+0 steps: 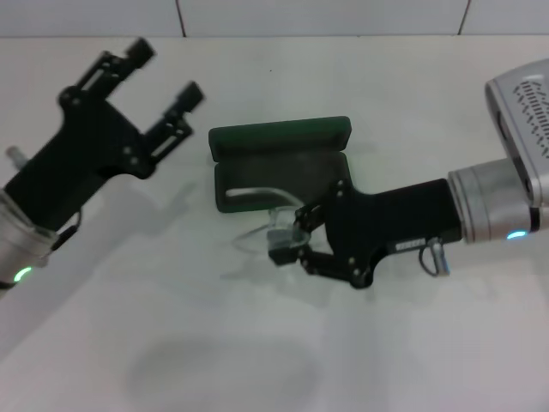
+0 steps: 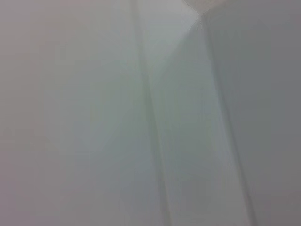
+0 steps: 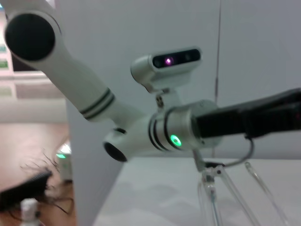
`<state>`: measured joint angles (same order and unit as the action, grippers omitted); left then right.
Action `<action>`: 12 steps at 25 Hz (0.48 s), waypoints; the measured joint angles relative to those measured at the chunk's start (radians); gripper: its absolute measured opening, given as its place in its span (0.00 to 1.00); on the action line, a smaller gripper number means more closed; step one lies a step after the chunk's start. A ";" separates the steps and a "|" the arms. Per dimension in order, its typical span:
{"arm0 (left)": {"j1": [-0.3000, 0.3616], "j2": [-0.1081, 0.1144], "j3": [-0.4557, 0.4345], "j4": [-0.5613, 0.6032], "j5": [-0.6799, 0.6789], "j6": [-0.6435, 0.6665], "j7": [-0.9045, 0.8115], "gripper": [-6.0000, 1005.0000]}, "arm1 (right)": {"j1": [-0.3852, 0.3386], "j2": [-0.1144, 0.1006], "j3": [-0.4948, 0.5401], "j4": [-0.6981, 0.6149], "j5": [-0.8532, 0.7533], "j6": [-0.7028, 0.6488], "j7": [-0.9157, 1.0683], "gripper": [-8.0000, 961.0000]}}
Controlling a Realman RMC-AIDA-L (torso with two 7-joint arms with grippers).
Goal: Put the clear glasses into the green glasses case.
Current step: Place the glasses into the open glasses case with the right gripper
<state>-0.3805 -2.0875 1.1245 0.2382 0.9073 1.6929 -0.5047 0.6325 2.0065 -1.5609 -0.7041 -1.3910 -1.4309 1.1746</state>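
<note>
The green glasses case lies open at the table's middle, its lid standing at the far side and its dark lining showing. The clear glasses are held in the air above the case's near edge, one clear arm curving over the tray. My right gripper reaches in from the right and is shut on the clear glasses. In the right wrist view the glasses' thin arms show close up. My left gripper hangs open at the far left, well away from the case.
The white table spreads all around the case, with a tiled wall behind it. The right wrist view shows my left arm across the table. Only a plain pale surface fills the left wrist view.
</note>
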 joint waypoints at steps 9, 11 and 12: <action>0.100 0.002 0.000 -0.044 -0.179 -0.056 -0.002 0.72 | -0.145 0.016 -0.081 -0.497 -0.367 0.335 0.285 0.14; 0.113 0.001 0.000 -0.048 -0.180 -0.056 -0.007 0.72 | -0.156 0.017 -0.132 -0.551 -0.439 0.422 0.350 0.14; 0.116 0.000 0.001 -0.049 -0.179 -0.056 -0.008 0.72 | -0.157 0.017 -0.157 -0.566 -0.473 0.462 0.383 0.14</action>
<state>-0.2649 -2.0875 1.1252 0.1887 0.7282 1.6365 -0.5132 0.4757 2.0239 -1.7175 -1.2704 -1.8643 -0.9688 1.5573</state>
